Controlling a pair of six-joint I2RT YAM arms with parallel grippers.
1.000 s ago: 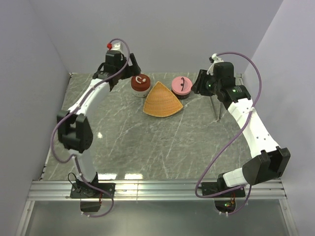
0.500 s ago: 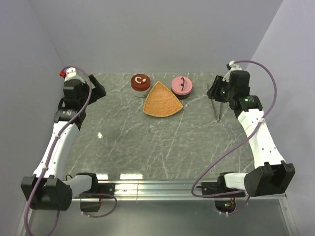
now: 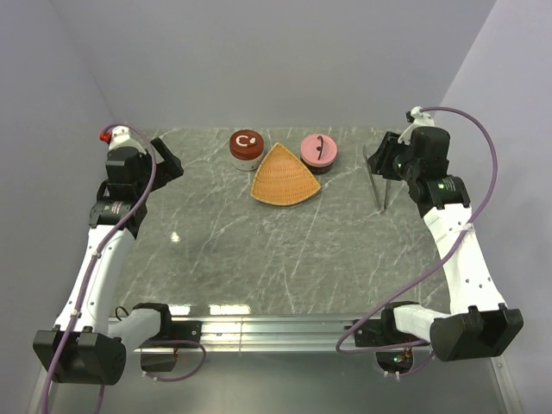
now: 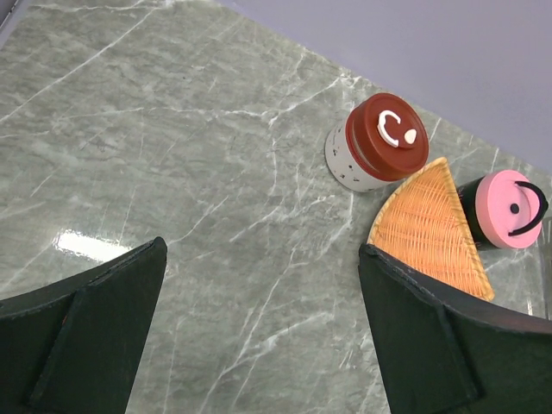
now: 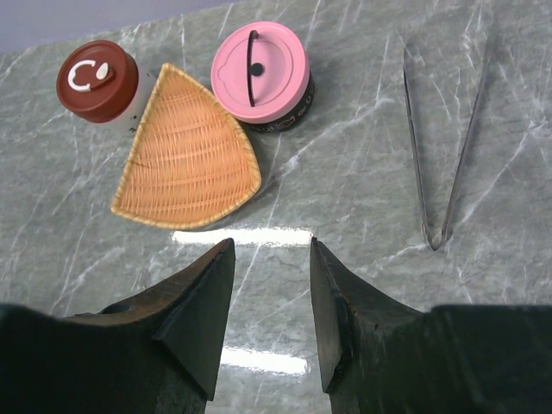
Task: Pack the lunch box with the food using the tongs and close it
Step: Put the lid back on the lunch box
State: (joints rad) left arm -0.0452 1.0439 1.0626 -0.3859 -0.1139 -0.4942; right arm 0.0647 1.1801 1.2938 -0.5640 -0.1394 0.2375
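Tongs (image 5: pixel 435 240): untouched on tabletop (image 3: pixel 259 250). Nothing packed yet. My left hand (image 4: pixel 263 248): spread wide, empty. My right hand (image 5: pixel 272 243): part-spread, empty.

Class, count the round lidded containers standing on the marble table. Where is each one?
2. The brown-lidded container stands beside the woven tray's left side, the pink-lidded container beside its right. No others show.

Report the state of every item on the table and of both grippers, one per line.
Brown-lidded jar: closed, upright.
Pink-lidded jar: closed, upright.
Woven tray: empty.
Tongs: lying flat, arms spread, not held.
Left gripper: open, empty.
Right gripper: partly open, empty.
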